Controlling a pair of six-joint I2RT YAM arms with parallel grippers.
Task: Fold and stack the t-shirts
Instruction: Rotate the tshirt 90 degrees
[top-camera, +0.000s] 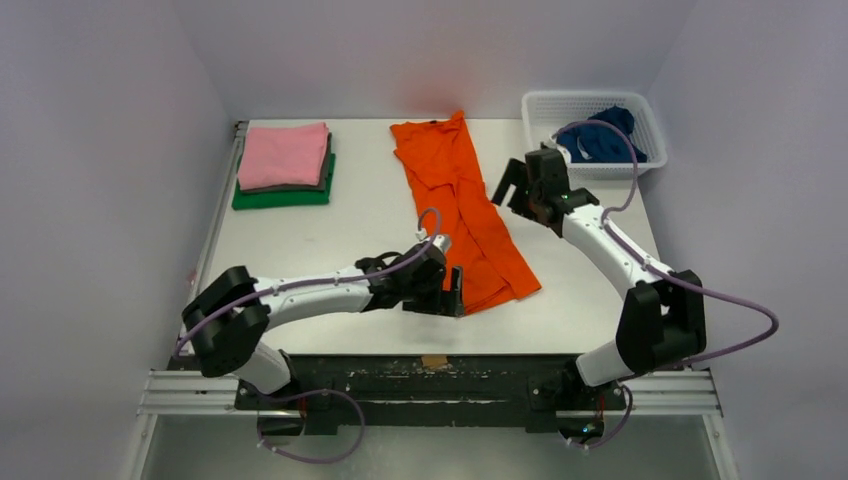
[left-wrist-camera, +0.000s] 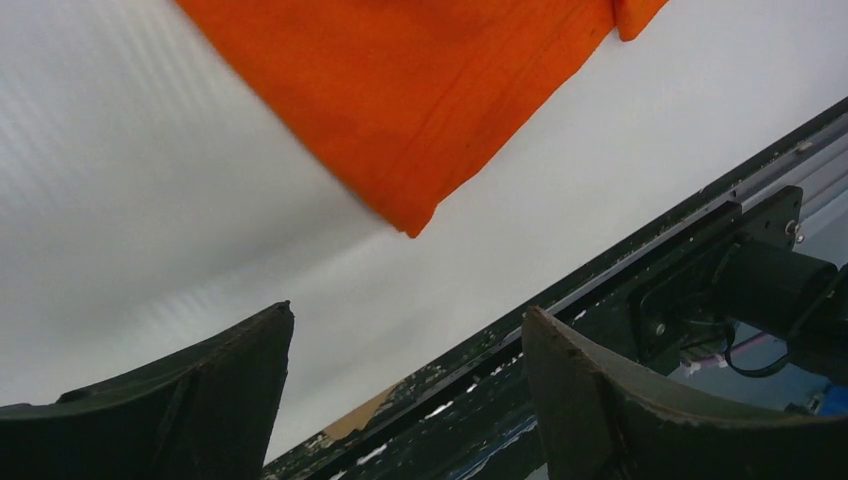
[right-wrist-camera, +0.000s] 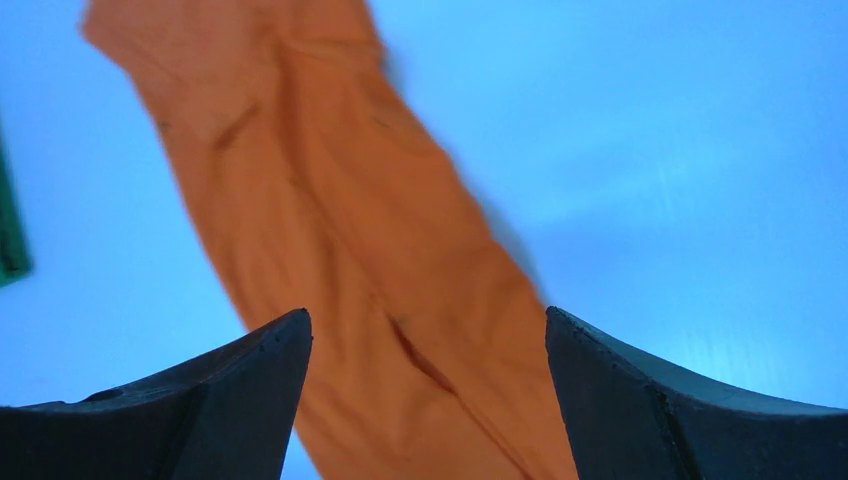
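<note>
Folded stack (pink shirt on top, green shirt underneath) sits upper left, dark blue shirt is bunched in the white basket upper right, orange shirt is a long strip mid-frame, my left claw stretched low by its bottom corner, spread and empty, right claw hanging open beside its right edge.

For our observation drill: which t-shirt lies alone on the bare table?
The orange t-shirt, a long strip in the middle. The pink t-shirt, dark grey t-shirt and green t-shirt are piled far left; the dark blue t-shirt sits in the white basket.
</note>
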